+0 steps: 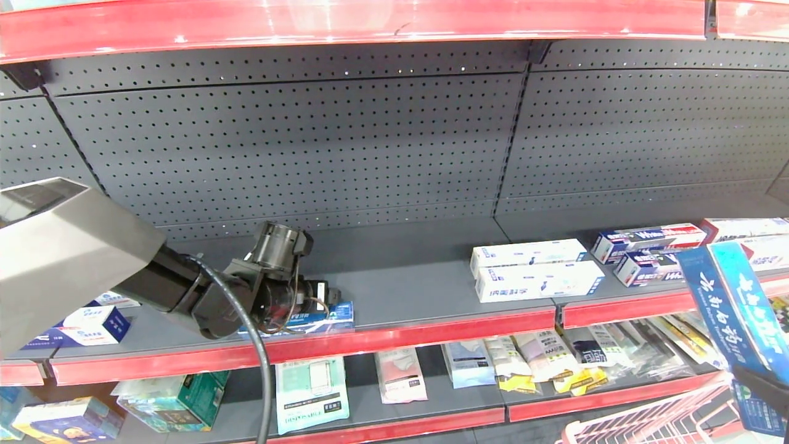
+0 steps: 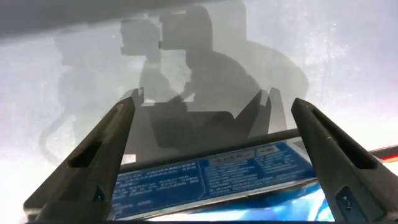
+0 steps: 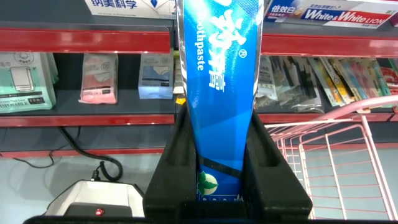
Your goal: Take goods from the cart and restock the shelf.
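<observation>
A blue toothpaste box (image 1: pixel 333 314) lies flat near the front edge of the grey shelf (image 1: pixel 419 277). My left gripper (image 1: pixel 317 299) is at that box. In the left wrist view its fingers (image 2: pixel 106 162) are spread wide to either side of the box (image 2: pixel 217 177), so the left gripper (image 2: pixel 214 109) is open. At the lower right of the head view, my right gripper (image 1: pixel 761 385) is shut on a second blue toothpaste box (image 1: pixel 733 302), which stands upright above the pink cart (image 1: pixel 659 419). The right wrist view shows that box (image 3: pixel 217 74) clamped in the gripper (image 3: pixel 221 118).
White toothpaste boxes (image 1: pixel 536 277) and more boxes (image 1: pixel 653 246) lie on the shelf's right part. Small blue-and-white boxes (image 1: pixel 92 324) sit at far left. The shelf's middle is bare. A lower shelf holds packets (image 1: pixel 400 373), and a red-edged shelf (image 1: pixel 345 21) hangs overhead.
</observation>
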{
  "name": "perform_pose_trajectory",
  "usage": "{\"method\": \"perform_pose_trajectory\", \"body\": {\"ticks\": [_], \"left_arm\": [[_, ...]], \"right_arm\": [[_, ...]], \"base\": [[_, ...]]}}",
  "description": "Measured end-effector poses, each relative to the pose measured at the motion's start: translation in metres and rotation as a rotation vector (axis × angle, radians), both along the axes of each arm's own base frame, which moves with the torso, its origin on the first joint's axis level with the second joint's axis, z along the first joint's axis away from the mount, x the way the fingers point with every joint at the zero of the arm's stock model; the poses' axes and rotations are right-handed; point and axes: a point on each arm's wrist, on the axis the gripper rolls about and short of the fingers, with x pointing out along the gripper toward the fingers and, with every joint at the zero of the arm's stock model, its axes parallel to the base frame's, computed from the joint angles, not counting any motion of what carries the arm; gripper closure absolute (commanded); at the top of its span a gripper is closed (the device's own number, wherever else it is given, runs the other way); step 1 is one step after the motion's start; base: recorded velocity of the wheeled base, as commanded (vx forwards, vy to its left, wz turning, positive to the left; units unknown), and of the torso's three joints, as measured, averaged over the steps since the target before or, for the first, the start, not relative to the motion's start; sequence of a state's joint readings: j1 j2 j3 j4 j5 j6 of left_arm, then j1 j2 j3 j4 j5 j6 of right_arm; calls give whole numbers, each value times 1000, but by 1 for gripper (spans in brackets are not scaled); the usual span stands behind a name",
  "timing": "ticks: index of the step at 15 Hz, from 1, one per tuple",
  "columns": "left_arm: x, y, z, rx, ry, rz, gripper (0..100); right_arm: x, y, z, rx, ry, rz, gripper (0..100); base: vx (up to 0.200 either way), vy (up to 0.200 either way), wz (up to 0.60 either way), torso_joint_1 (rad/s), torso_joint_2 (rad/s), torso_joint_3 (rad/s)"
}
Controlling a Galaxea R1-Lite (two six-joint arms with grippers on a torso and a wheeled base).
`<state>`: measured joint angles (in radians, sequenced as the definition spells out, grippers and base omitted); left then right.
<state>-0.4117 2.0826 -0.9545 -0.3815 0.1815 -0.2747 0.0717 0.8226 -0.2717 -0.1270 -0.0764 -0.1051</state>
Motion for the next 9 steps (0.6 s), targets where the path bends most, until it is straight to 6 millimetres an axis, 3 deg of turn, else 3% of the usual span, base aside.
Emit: {"method": "perform_pose_trajectory", "body": {"ticks": [5,9], "left_arm": [[-3,19,15,-15,-42,50,0],[-32,39,39,-36,-92,76,0]], "right_arm": [[-1,0,-6,-2,24,-2,100],[-1,0,-10,-4,42,-3,100]], "base": [[0,0,0,0,0,0],[0,0,0,0,0,0]]}}
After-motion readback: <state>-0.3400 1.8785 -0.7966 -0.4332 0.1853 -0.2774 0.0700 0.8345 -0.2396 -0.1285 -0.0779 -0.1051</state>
